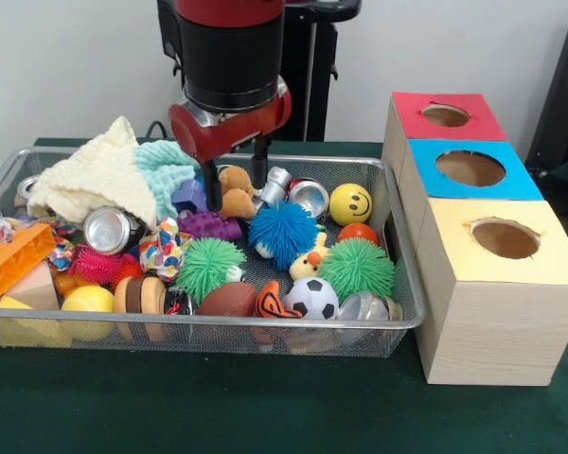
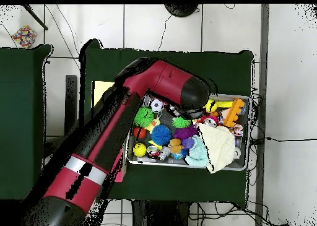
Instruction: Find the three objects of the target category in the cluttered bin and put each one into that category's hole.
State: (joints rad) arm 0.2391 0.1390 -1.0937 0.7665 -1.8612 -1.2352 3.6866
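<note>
Nearest the camera, the front wall of a wire mesh bin (image 1: 218, 326) runs across a green-covered table (image 1: 199, 407). Just behind that wall, in the front view, lie a brown toy football (image 1: 229, 300), a small black-and-white soccer ball (image 1: 311, 297), a clear plastic ball (image 1: 364, 306) and a yellow ball (image 1: 88, 299). Deeper in sit two green spiky balls (image 1: 209, 266), a blue spiky ball (image 1: 283, 233), a pink spiky ball (image 1: 97, 265), a yellow smiley ball (image 1: 350, 203) and a red ball (image 1: 358, 233). Silver drink cans (image 1: 113, 230) lie among the toys, one at the left by a cream cloth (image 1: 99, 175) and a pale teal cloth (image 1: 166, 165), another near the back by the smiley ball. An orange block (image 1: 14, 260) leans at the left end.

Beside the bin on the picture's right stand three wooden boxes in a row, each with a round hole on top: yellow top (image 1: 502, 241) nearest, blue top (image 1: 470, 168) behind it, red top (image 1: 445, 115) farthest. All holes look empty.

Reaching down over the front of the bin, the red and black arm (image 1: 232, 57) holds its gripper (image 1: 235, 184) with two dark fingers (image 1: 211, 184) spread apart, well above the toys. The fingers touch none of them; nothing is lifted
</note>
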